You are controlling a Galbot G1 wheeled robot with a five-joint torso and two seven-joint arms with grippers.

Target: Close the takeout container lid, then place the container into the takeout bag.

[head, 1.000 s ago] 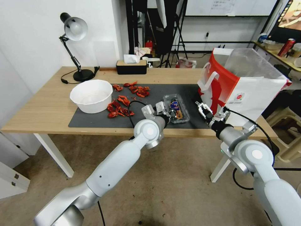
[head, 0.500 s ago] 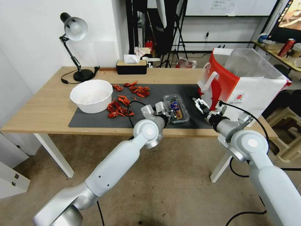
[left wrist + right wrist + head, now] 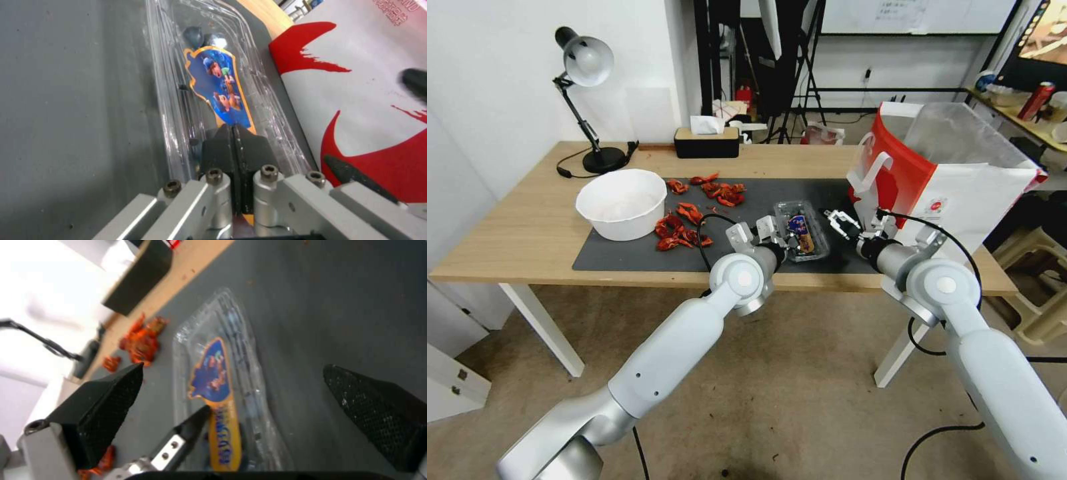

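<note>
1. Left end effector [image 3: 788,238] rests on the near end of the takeout container [image 3: 802,230]; in the left wrist view its two dark fingers [image 3: 220,146] are pressed together with no gap, lying on top of the clear lid [image 3: 213,60] at the middle of the sticker [image 3: 220,86]. Nothing is seen gripped between them.
2. Right end effector [image 3: 838,223] hangs just to the right of the container, apart from it, between the container and the takeout bag [image 3: 940,180]. Its jaws stand wide apart and hold nothing; the right wrist view shows both pads [image 3: 106,400] spread, with the container [image 3: 222,380] lying beyond them.
3. Takeout container lies flat on the dark mat [image 3: 627,257], near the front edge of the surface [image 3: 514,240]. The lid lies down over the lower half; dark berries [image 3: 195,35] show through the plastic at the far end. Whether the lid is snapped shut cannot be told.
4. Takeout bag stands upright at the right end of the surface, mouth open, just beside the container; its red-patterned wall [image 3: 356,83] is close alongside in the left wrist view.
5. White bowl [image 3: 622,202] sits on the left part of the mat; red scraps [image 3: 694,213] lie scattered between the bowl and the container. A desk lamp [image 3: 587,100] and a tissue box [image 3: 706,140] stand at the back of the surface
</note>
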